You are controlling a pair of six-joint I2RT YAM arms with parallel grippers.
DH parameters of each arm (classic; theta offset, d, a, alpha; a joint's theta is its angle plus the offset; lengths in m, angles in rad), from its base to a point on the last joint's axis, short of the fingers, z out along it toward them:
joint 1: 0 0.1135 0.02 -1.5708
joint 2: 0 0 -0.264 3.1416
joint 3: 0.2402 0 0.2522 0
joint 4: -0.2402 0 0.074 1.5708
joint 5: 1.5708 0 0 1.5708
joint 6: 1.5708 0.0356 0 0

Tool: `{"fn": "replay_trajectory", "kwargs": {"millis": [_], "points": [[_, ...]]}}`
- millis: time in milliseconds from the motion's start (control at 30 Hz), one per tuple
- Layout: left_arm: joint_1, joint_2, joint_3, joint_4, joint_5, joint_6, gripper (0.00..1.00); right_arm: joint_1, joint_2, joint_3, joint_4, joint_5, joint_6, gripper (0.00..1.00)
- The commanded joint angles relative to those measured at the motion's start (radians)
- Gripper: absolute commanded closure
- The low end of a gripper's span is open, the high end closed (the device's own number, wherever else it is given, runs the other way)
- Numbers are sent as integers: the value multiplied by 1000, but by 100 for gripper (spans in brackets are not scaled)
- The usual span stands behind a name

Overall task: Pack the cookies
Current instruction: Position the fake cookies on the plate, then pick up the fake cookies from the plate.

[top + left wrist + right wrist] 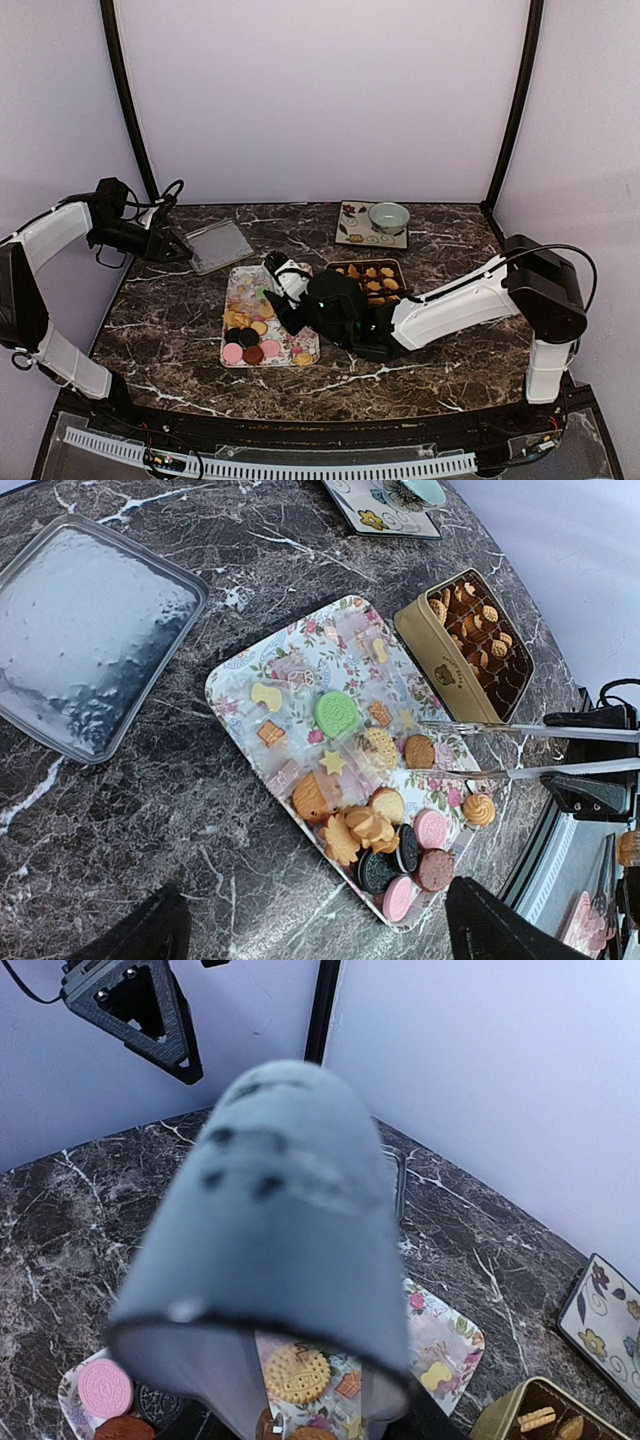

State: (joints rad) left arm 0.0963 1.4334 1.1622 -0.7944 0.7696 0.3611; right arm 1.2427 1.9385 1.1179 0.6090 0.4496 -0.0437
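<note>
- Marble table point(170, 340), top view: cookies point(250, 335) mostly on floral tray point(240, 285) at ctr, more in gold tin point(366, 263) just right of it. Right gripper point(277, 268) hangs over tray; partly open. Left gripper point(180, 250) upper left, by clear lid point(220, 245).
- Left wrist: fingers point(150, 930) spread wide, nothing betw. them.
- Right wrist: blurred grey shape point(280, 1220) blocks jaws; cookies lower left.
</note>
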Motion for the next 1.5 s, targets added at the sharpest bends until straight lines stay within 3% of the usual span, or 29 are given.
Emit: {"fn": "replay_trajectory", "kwargs": {"millis": [0, 433, 733, 1067, 1367, 1467], "points": [[6, -27, -4, -12, 14, 20, 9, 5, 36, -5, -34, 30, 23, 55], [5, -27, -2, -15, 14, 18, 9, -52, 19, -17, -82, -74, 159, 63], [6, -25, 0, -14, 16, 17, 10, -53, -10, -29, -87, 10, 112, 59], [6, -31, 3, -19, 13, 24, 10, -59, 39, -32, -87, -47, 198, 59], [6, -26, 12, -17, 25, 15, 10, -66, -1, -24, -108, -40, 193, 81], [6, -24, 15, -18, 24, 15, 10, -67, -34, -12, -121, -33, 167, 83]]}}
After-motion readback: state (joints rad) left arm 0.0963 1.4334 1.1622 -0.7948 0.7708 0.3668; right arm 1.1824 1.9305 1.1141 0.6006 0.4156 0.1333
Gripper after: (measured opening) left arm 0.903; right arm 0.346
